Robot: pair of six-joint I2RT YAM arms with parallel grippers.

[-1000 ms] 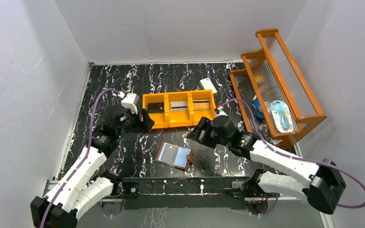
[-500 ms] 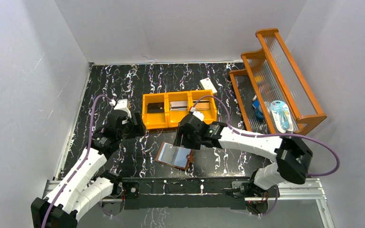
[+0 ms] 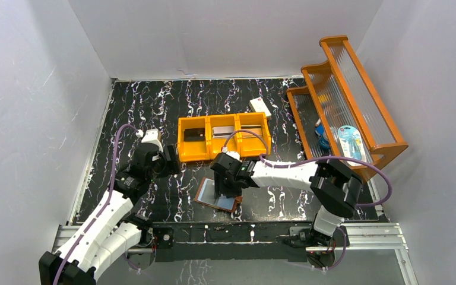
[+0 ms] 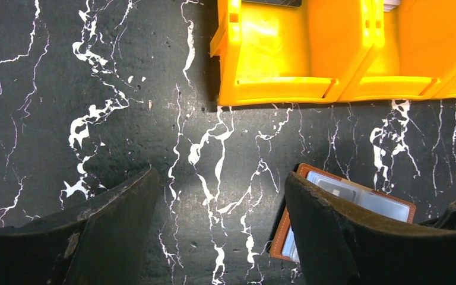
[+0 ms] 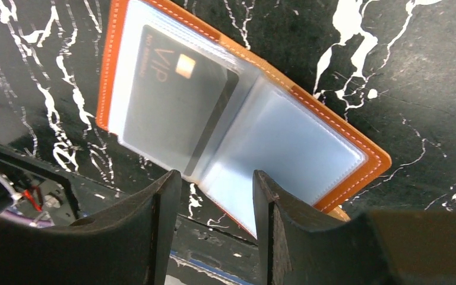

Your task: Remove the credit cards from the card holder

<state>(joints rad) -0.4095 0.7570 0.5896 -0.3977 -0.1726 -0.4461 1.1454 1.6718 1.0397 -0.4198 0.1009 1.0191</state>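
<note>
The right tool (image 5: 217, 178) has its jaws partway apart with nothing pinched between them, and it hangs right over the near side of the open card holder (image 5: 309, 142). The card holder lies flat close to the worktop's (image 3: 154, 107) near edge, roughly mid-width. A grey credit card (image 5: 166, 101) marked VIP sits in one clear sleeve. The left tool (image 4: 219, 173) is spread wide over the marbled worktop just left of the card holder, gripping nothing. The orange tray (image 4: 285, 89) sits beyond it, toward the far edge.

Plain white walls (image 3: 225, 35) stand on three sides. The counter (image 3: 154, 101) is black with white streaks. An orange shelf (image 3: 356, 89) sits at the upper right.
</note>
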